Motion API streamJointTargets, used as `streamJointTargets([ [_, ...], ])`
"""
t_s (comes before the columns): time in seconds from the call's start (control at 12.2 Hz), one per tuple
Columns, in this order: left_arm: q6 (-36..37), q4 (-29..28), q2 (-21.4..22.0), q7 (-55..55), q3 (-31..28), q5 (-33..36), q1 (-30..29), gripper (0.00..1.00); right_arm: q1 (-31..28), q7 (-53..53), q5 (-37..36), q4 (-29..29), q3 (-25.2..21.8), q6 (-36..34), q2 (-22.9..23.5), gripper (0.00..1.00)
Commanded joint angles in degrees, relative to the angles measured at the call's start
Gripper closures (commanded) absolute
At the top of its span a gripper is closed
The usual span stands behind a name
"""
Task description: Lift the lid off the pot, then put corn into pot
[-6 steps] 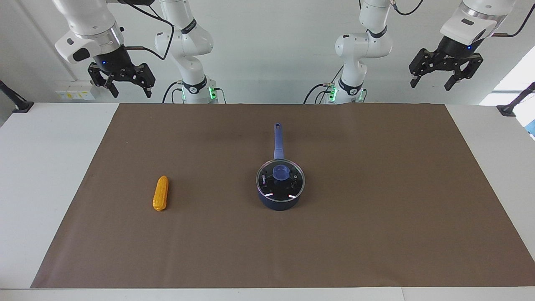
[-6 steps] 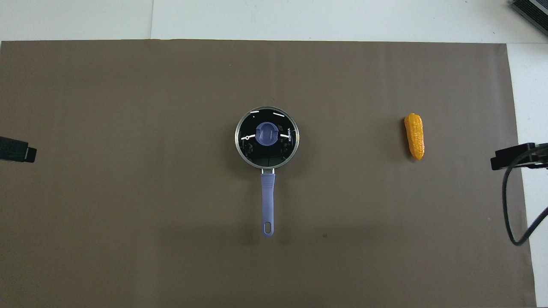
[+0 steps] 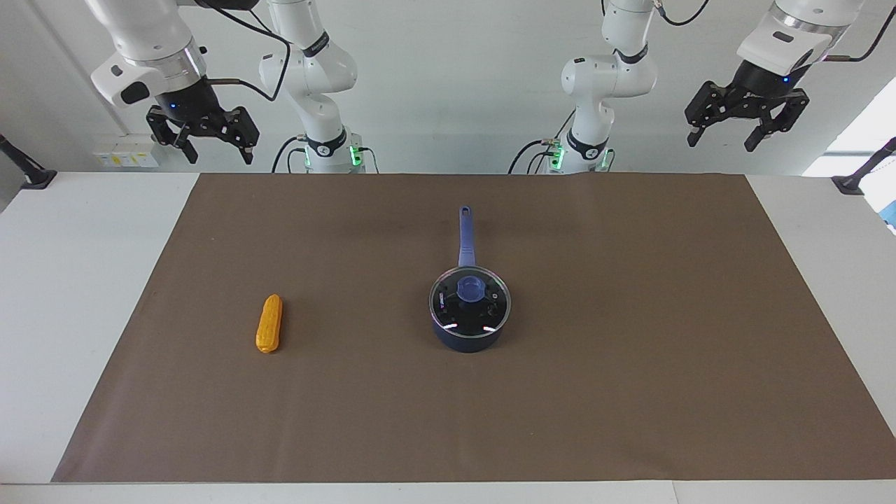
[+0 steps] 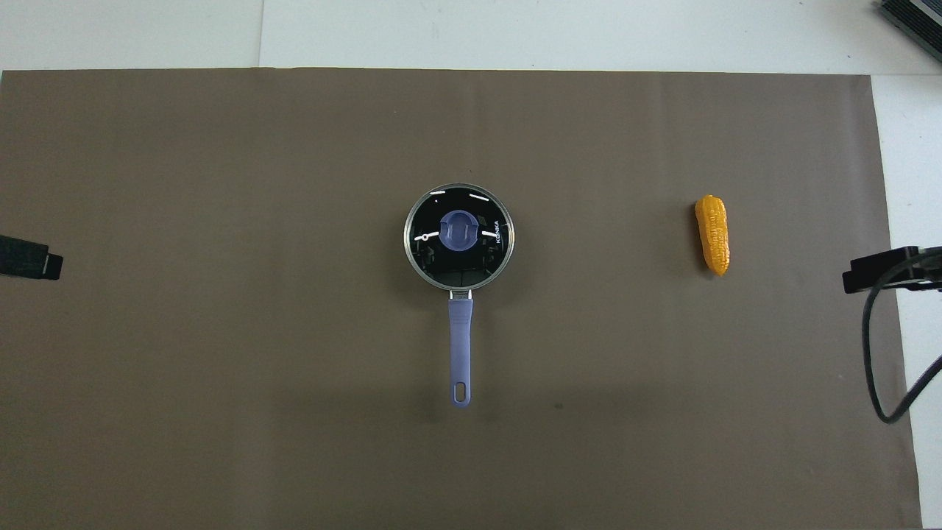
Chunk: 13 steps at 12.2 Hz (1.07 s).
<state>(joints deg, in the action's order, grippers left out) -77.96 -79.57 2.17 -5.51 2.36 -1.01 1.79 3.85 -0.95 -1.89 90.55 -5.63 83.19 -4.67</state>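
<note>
Almost nothing has changed since the earlier frames: the right gripper [image 3: 213,145], at the upper left of the facing view, is seen at the same height, and pot, lid and corn are found exactly where they were. Both grippers are held high above the left and right ends of the table, fingers spread apart and nothing grasped; the left gripper [image 3: 721,134] is seen at the upper right of the facing view.

The pot [image 3: 467,337] is set near the middle of the brown mat [image 3: 630,392], with the lid [image 3: 470,304] seated flat on it and the blue knob [image 3: 470,288] at its centre. The pot's long handle [image 3: 465,234] is pointed straight toward the robots (upward in the facing view, downward in the overhead one). The knob lies down and toward the frame's centre from either gripper, about midway between the two, so neither arm is clearly favoured for the lid.

The corn [image 3: 269,333] is laid on the mat at the centre left of the facing view, toward the right arm's end of the table and well apart from the pot; its long axis runs roughly parallel to the handle. It is judged to be the right arm's to take. Nothing stands between grippers and knob. Black brackets [image 4: 879,269] are clamped at the table's ends.
</note>
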Motion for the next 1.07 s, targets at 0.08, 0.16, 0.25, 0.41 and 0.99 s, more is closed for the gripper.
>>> streamJointTargets([
  [0.08, 0.4, -0.8, 1.0, 0.3, 0.5, 0.8, -0.7, 0.00, -1.1, -0.7, -0.5, 3.0, 0.4, 0.9, -2.3, 0.00],
  [0.16, 0.5, -0.8, 1.0, 0.3, 0.5, 0.8, -0.7, 0.00, -1.1, -0.6, -0.4, 3.0, 0.4, 0.9, -2.4, 0.00],
  [0.25, 0.4, -0.8, 1.0, 0.3, 0.5, 0.8, -0.7, 0.00, -1.1, -0.7, 0.0, 3.0, 0.4, 1.1, -2.4, 0.00],
  [0.41, 0.4, -0.8, 1.0, 0.3, 0.5, 0.7, -0.8, 0.00, -0.8, -0.7, 0.0, 3.2, 0.6, 1.1, -2.4, 0.00],
  [0.99, 0.4, -0.8, 1.0, 0.3, 0.5, 0.8, -0.7, 0.00, -1.6, -1.5, 0.1, 3.2, 0.8, 1.3, -2.2, 0.00],
])
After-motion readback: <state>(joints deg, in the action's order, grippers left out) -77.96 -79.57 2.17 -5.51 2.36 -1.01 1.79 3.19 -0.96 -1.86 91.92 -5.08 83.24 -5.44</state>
